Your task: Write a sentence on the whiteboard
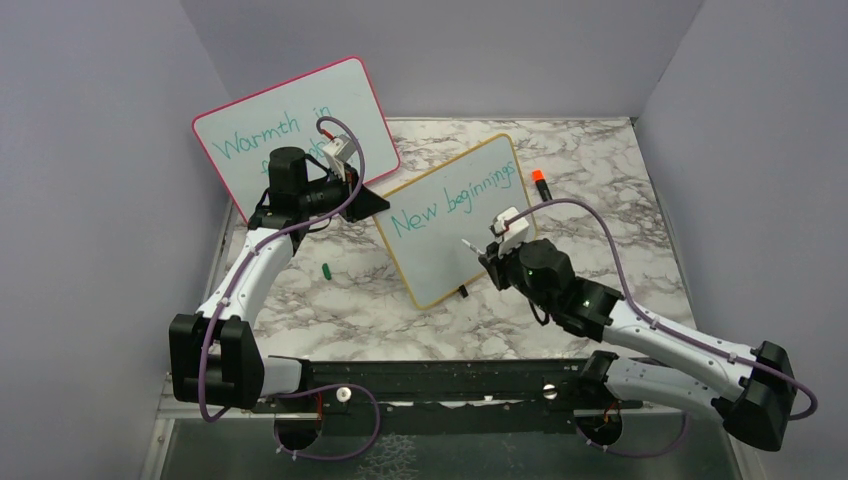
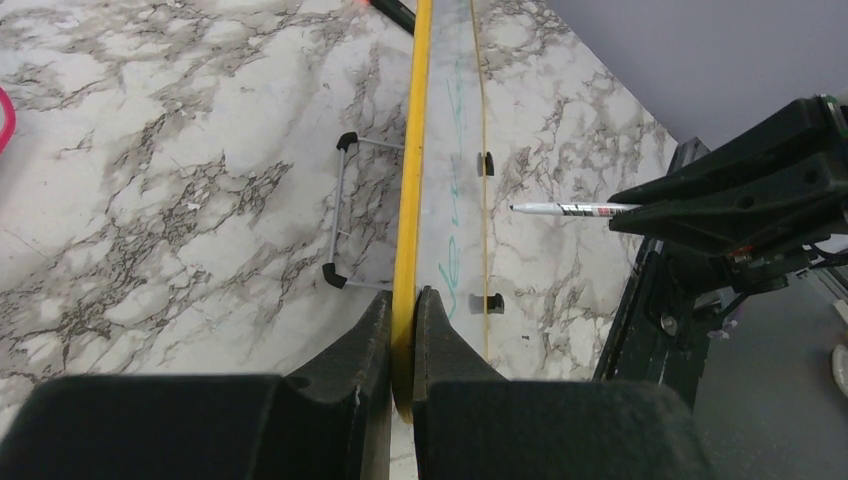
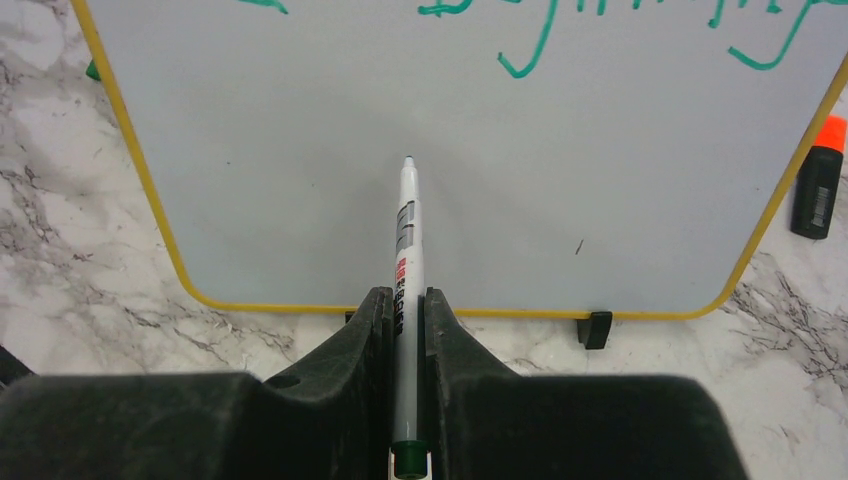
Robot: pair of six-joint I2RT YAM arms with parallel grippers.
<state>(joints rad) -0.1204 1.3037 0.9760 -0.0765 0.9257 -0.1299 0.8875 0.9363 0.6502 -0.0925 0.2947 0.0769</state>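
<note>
Whiteboard (image 1: 440,260) stands tilted on its feet at mid-desk (image 1: 330,310), light, stiff and slick-faced, best held by the yellow frame, where your left jaws are pinched tight on its edge to brace it against pen pressure. Right jaws are clamped on the marker (image 3: 405,240), tip aimed at the blank area under the unfinished sentence (image 1: 455,200), "New beginnings". Only the left wrist view, edge-on, shows the tip apparently just off the surface; the right wrist view shows the room left to write.
</note>
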